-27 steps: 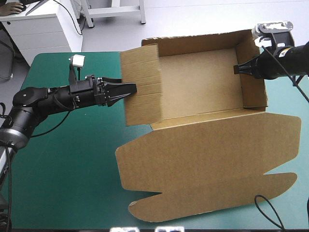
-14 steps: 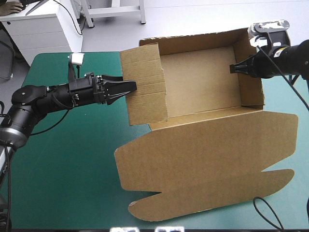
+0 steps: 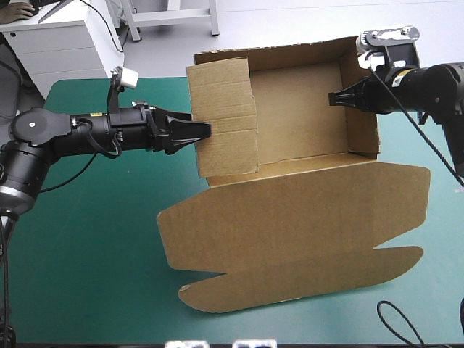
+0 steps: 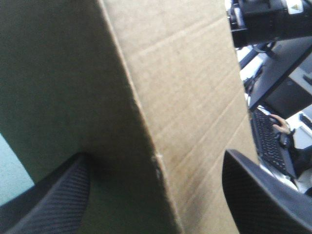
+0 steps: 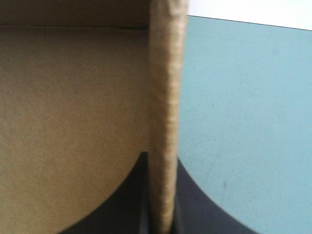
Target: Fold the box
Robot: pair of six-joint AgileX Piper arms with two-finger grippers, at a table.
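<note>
The brown box (image 3: 290,210) stands as an open tray at the table's far side, with its lid (image 3: 290,246) lying flat toward the front edge. My left gripper (image 3: 199,132) reaches in at the tray's left wall flap (image 3: 225,116). In the left wrist view its black fingers (image 4: 58,200) stand wide apart, open, with the creased board (image 4: 185,97) between them. My right gripper (image 3: 335,98) sits at the tray's right wall (image 3: 362,109). In the right wrist view, that gripper (image 5: 161,195) is shut on the wall's top edge (image 5: 166,97).
Bare teal-green cover (image 3: 87,254) lies to the left and front left of the box. The tray's far wall (image 3: 275,52) reaches past the table's far edge. A white cabinet (image 3: 65,36) stands beyond the far left corner.
The whole box has slid left and turned slightly, carried by my right gripper. My left gripper has stayed in place at the left flap.
</note>
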